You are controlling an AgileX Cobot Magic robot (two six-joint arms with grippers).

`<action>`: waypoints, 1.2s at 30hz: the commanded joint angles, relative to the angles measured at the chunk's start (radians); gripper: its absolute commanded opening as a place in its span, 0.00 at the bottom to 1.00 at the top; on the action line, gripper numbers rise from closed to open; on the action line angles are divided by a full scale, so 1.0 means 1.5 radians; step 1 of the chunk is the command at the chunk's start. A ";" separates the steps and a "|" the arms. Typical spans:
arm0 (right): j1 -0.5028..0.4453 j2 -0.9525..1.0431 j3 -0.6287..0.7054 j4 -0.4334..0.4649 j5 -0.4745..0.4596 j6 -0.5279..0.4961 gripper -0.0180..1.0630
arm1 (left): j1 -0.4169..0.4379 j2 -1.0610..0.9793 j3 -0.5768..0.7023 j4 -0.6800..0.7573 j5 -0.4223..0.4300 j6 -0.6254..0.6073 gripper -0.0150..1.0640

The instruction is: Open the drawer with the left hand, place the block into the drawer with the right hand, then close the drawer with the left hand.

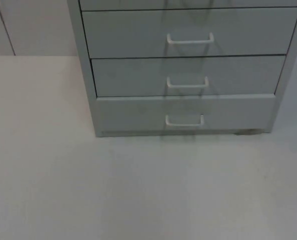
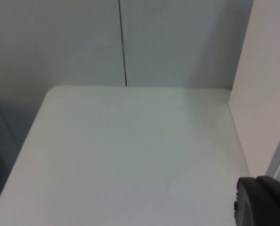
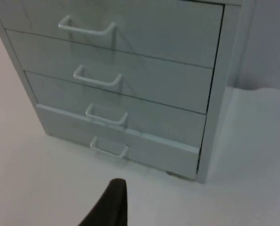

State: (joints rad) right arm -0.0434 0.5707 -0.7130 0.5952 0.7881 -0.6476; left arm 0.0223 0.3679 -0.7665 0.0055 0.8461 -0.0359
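A grey cabinet [image 1: 188,65] stands at the tabletop's [image 1: 88,190] far edge, lowest drawer slightly out, no readable labels. The right gripper [image 3: 109,207] faces its 4 handles; the left gripper [image 2: 260,202] is beside it, and I cannot tell either grip.

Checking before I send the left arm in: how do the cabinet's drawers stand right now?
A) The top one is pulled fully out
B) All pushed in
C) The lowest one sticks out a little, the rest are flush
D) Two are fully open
C: on the cabinet, the lowest drawer juts forward of the flush drawers above it, its handle untouched.
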 commanded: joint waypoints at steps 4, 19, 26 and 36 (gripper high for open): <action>-0.001 -0.079 0.032 -0.011 -0.012 -0.013 0.99 | 0.002 -0.075 0.003 0.020 0.027 -0.004 0.01; -0.001 -0.270 0.060 -0.330 0.100 0.322 0.99 | 0.002 -0.245 0.004 0.037 0.158 -0.004 0.01; -0.001 -0.323 0.093 -0.330 0.172 0.367 0.99 | 0.002 -0.245 0.085 0.034 0.190 0.013 0.01; -0.001 -0.380 0.122 -0.379 0.212 0.366 0.99 | 0.002 -0.245 0.175 -0.016 0.148 0.039 0.01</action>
State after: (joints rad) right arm -0.0434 0.0044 -0.5311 0.0343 1.1048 -0.1034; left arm 0.0223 0.0030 -0.5233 0.0069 1.0969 0.0187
